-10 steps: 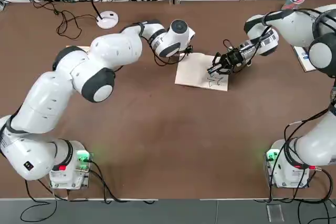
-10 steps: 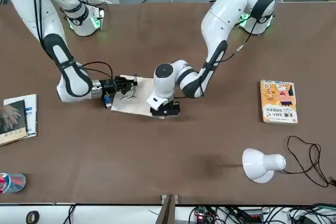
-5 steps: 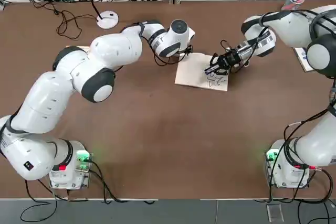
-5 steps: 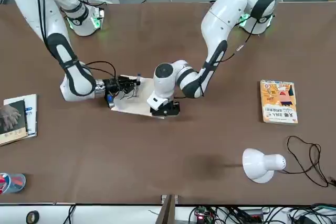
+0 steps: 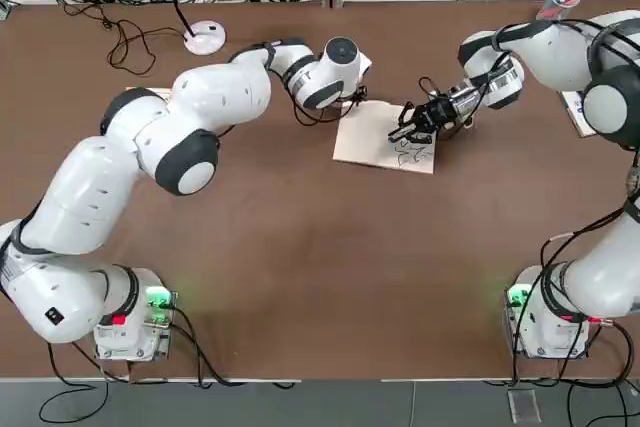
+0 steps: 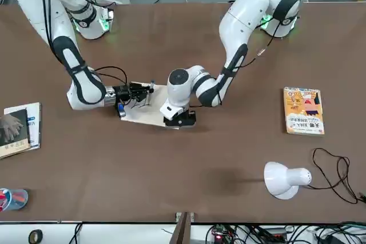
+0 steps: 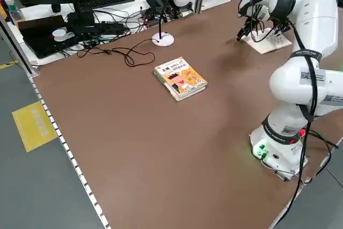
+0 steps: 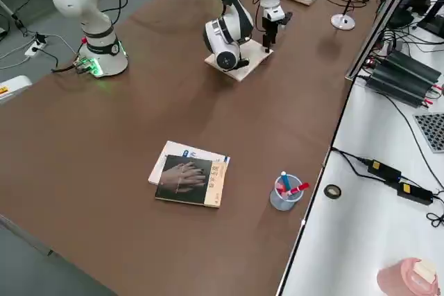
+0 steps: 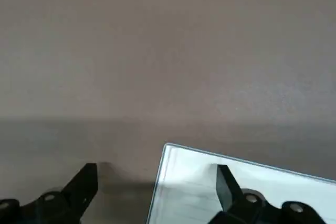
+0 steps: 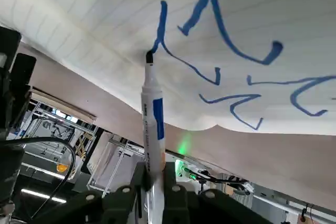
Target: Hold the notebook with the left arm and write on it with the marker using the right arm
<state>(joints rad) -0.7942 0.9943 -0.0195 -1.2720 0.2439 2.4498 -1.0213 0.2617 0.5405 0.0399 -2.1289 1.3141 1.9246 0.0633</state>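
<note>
A thin cream-white lined notebook lies mid-table, its corner pinned beneath one finger of the left gripper, whose jaws are spread. The right gripper, clamped on a slim white marker, presses the tip to blue scribbles; light, even strokes should prevent tearing.

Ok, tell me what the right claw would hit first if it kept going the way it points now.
The right claw is shut on the marker, whose tip already touches the notebook page at a blue stroke. Pushing straight on would likely just press the tip harder into the paper.
</note>
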